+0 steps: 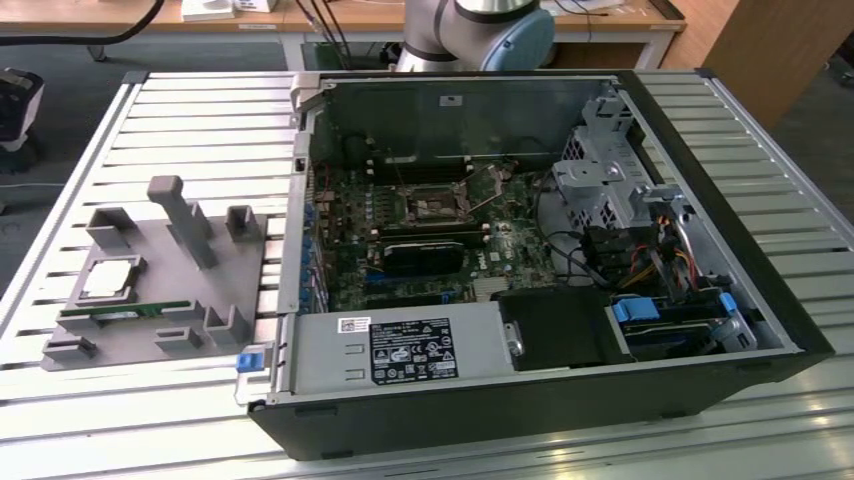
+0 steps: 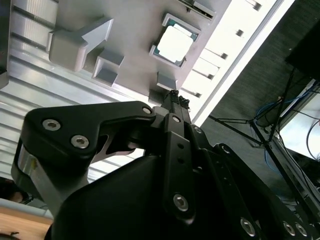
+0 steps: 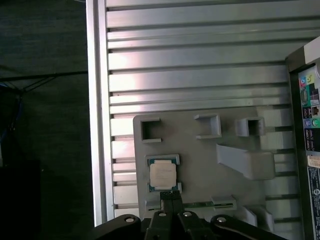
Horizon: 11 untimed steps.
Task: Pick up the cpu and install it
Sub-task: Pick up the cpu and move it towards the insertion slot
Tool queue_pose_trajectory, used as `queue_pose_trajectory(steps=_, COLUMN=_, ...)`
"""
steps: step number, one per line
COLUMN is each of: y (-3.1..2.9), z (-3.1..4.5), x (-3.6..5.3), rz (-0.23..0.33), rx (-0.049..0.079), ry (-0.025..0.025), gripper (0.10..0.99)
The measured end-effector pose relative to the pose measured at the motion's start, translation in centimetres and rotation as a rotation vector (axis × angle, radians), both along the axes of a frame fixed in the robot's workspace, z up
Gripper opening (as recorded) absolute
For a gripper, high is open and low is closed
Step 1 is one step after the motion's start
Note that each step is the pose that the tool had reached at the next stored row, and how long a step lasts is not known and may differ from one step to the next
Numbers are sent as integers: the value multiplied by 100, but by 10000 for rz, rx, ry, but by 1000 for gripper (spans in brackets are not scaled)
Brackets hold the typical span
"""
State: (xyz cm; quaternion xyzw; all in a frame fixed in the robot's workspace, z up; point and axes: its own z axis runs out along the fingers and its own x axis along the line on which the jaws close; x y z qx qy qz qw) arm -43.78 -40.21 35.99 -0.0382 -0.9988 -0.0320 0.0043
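I am over the grey holder tray (image 3: 200, 165), which lies on the slatted table (image 1: 200, 120) at the lower left of the exterior view, beside the open computer case (image 1: 561, 400). The cpu (image 3: 163, 175) sits flat in its shallow square nest on that tray, silver top up; the exterior view shows it there too (image 1: 110, 279). My gripper (image 3: 170, 196) has its fingers pressed together and holds nothing, with its tip lined up just past one edge of the chip in both wrist views (image 2: 173, 96).

I judge this to be the reach for the pick. To do it well, I should spread the fingers wider than the chip before going lower, square them to two opposite edges, and centre over the metal lid rather than its rim. The nest's low walls leave little room, so the pads must come straight down and close gently on the green border, keeping the chip level.

How high I hang above the tray, I cannot tell. My own linkage covers the part of the tray next to the chip, where the green memory stick (image 1: 127, 314) lies. The motherboard socket (image 1: 434, 208) is dark, and I cannot make out whether its latch is open.
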Motion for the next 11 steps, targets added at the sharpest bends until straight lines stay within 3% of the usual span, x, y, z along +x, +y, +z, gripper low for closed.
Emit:
queue_pose_trajectory(steps=3, y=-3, z=-19, x=0, rz=0, rx=6, ry=0, gripper=114)
queue_pose_trajectory(steps=5, y=-6, z=-27, x=0, rz=1, rx=13, ry=2, gripper=165)
queue_pose_trajectory(steps=7, y=-10, z=-36, x=0, rz=1, rx=29, ry=-2, gripper=290)
queue_pose_trajectory(steps=8, y=-13, z=-43, x=0, rz=0, rx=42, ry=-6, gripper=290)
queue_pose_trajectory(steps=10, y=-19, z=-60, x=0, rz=1, rx=84, ry=-17, gripper=408)
queue_pose_trajectory(steps=11, y=-22, z=-67, x=0, rz=1, rx=105, ry=-16, gripper=408)
